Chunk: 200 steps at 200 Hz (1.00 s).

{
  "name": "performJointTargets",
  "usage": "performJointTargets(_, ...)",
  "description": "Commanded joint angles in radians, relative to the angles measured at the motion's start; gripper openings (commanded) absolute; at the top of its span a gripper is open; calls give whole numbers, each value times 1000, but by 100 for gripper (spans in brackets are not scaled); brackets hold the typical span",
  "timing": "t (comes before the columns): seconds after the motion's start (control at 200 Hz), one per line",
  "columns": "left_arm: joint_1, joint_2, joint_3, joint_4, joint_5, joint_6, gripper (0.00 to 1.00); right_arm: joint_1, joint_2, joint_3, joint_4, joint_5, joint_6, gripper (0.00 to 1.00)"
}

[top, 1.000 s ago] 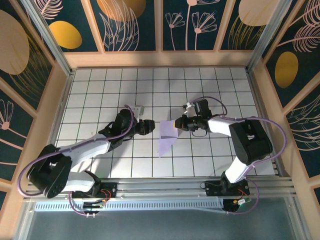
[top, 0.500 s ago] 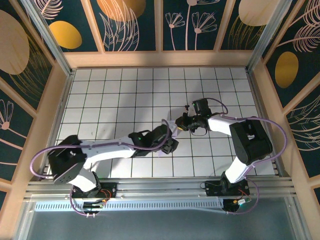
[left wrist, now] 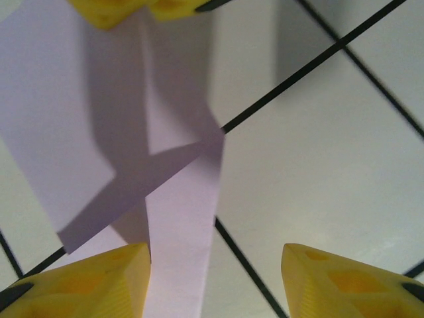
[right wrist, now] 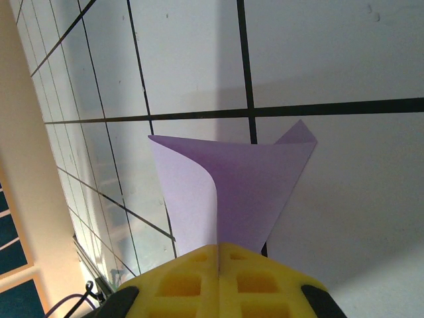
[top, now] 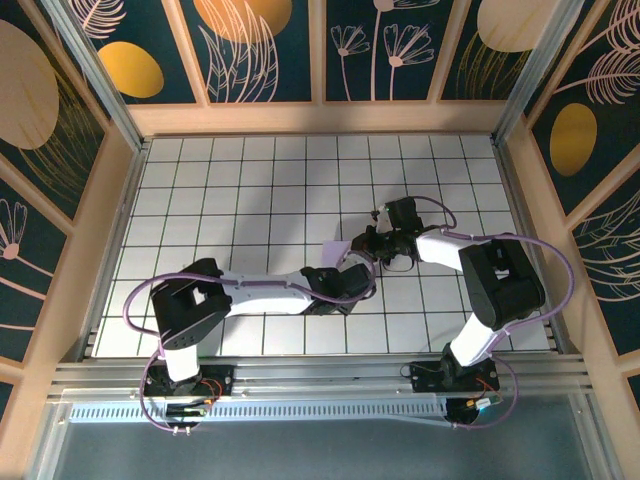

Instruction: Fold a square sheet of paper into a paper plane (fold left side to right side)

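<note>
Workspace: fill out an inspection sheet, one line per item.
Surface: white grid-tiled table.
Job's things: lavender sheet of paper, partly folded, one flap curling up, near the table's centre.
Clutter: nothing seen.
Grippers: right gripper shut on the paper's narrow end; left gripper open, a paper strip between its fingers.
Cables: purple cables looped along both arms, off the paper.
Surroundings: wooden frame with dark floral panels; metal rail at the near edge.
</note>
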Motion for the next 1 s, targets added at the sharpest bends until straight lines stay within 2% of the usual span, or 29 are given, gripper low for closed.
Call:
performJointTargets(0.0, -6, 15, 26, -63, -62, 1, 53, -5, 12, 25, -11, 9, 12, 0)
performJointTargets(0.22, -6, 27, 21, -68, -72, -2, 46, -8, 12, 27, -14, 12, 11, 0)
performJointTargets(0.566, -6, 28, 5, -65, -104, -8, 25, -13, 12, 16, -17, 28, 5, 0)
performJointTargets(0.886, -6, 28, -2, -55, -114, -16, 9, -25, 0, 12, -22, 29, -5, 0)
performJointTargets(0.996, -6, 25, -8, -40, -105, -21, 3, -52, -33, 6, -39, 44, -24, 13)
